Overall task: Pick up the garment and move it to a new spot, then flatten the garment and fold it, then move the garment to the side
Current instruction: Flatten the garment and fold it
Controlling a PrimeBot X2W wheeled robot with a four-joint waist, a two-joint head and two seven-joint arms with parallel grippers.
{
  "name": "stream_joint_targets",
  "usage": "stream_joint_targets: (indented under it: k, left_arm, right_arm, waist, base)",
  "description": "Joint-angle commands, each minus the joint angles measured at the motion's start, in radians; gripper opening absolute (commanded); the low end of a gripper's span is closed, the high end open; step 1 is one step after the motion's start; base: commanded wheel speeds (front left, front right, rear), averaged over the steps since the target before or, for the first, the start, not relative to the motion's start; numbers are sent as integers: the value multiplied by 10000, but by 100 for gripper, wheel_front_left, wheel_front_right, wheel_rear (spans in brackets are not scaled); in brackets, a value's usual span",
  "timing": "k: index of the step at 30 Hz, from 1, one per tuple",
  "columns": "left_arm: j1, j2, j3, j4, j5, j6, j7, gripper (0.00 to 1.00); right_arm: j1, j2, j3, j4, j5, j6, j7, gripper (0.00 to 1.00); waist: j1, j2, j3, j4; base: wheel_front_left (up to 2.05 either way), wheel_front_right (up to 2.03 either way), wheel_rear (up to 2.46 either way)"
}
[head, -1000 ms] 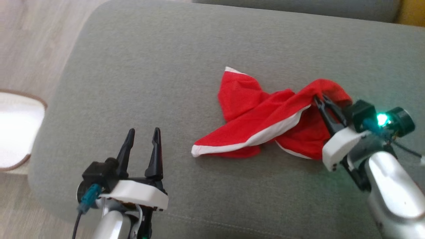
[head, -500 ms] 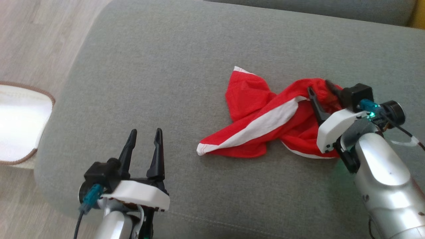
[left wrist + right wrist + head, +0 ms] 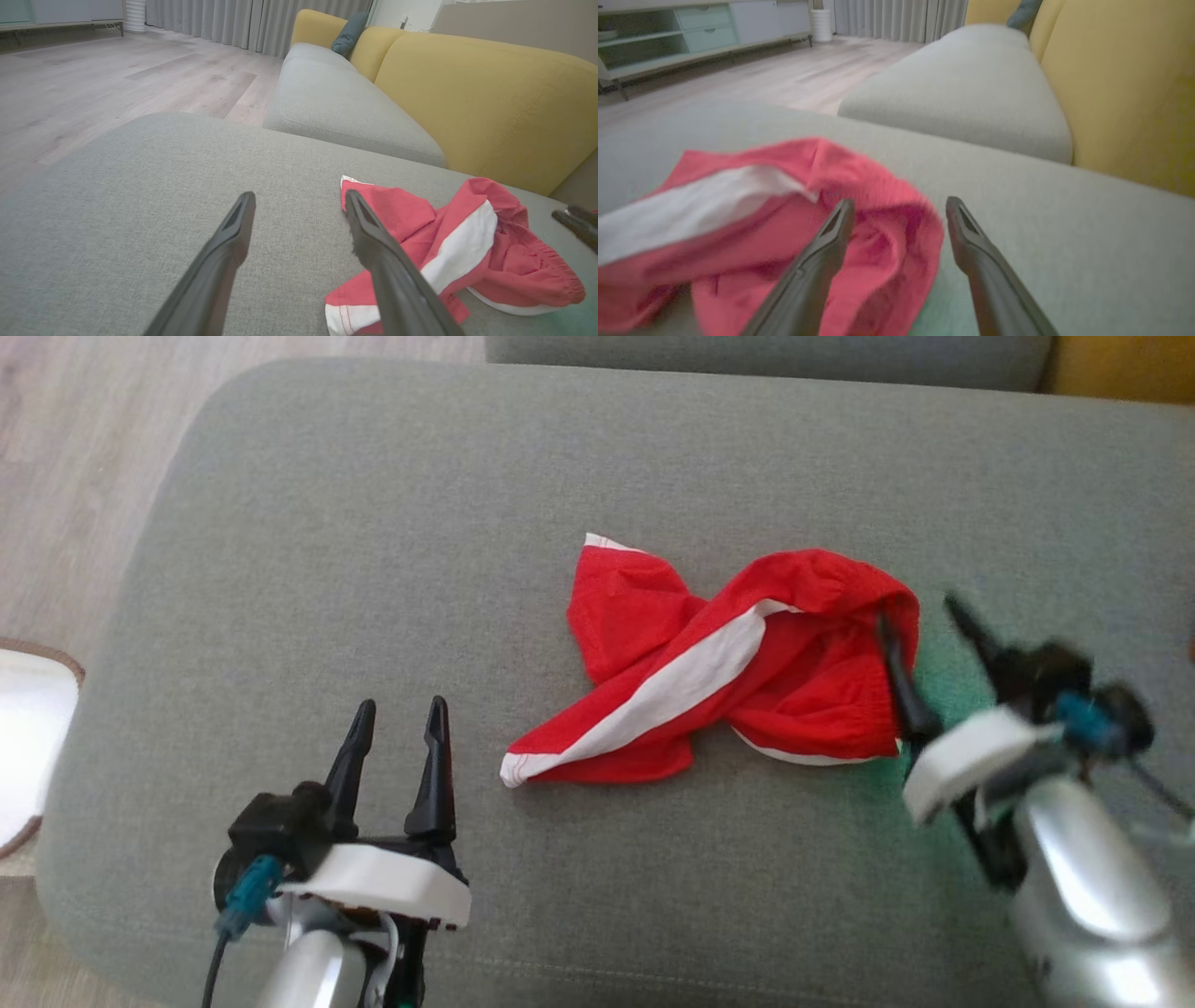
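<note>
Released within the last second: right pincer (image 3: 917, 612), earlier clamped on the garment (image 3: 709, 663) at its gathered red edge, now stands with fingers spread wide, holding nothing. Left to right: left pincer (image 3: 401, 705) at lower left, fingers parted and empty, above bare grey cushion (image 3: 373, 523), apart from the cloth. Garment, red with a white band, lies crumpled at cushion centre. Right pincer at its right edge: one finger over the cloth, the other over bare cushion; contact cannot be told.
</note>
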Motion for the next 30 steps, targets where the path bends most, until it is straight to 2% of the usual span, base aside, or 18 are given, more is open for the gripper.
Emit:
stream_joint_targets:
  k: [1,8,17,23,28,30]
  left_arm:
    - [-248,-9,308,-342,51,20,-122,100]
    - [-438,-9,255,-348,56,-23,-122,100]
    - [-600,-9,281,-334,-19,-2,-122,100]
    - [-645,-9,278,-358,-61,19,-122,100]
    - [-620,-9,319,-403,-73,56,-122,100]
    - [-622,-9,331,-409,-82,76,-122,100]
  right_arm:
    - [146,71,311,-504,125,65,85,100]
    - [310,314,400,-794,333,65,405,100]
    - [-576,626,175,476,581,65,541,100]
    - [-1233,665,123,1018,580,65,-46,100]
    - [-1549,685,267,978,461,65,-576,100]
    - [-1624,676,300,885,431,65,-719,77]
  waist:
    - [0,0,85,-43]
    - [0,0,389,139]
    - [0,0,651,726]
    - [0,0,747,917]
    - [0,0,787,913]
    - [0,0,796,879]
  base:
    - [0,0,0]
    - [0,0,0]
    - [0,0,0]
    - [0,0,0]
    - [0,0,0]
    - [0,0,0]
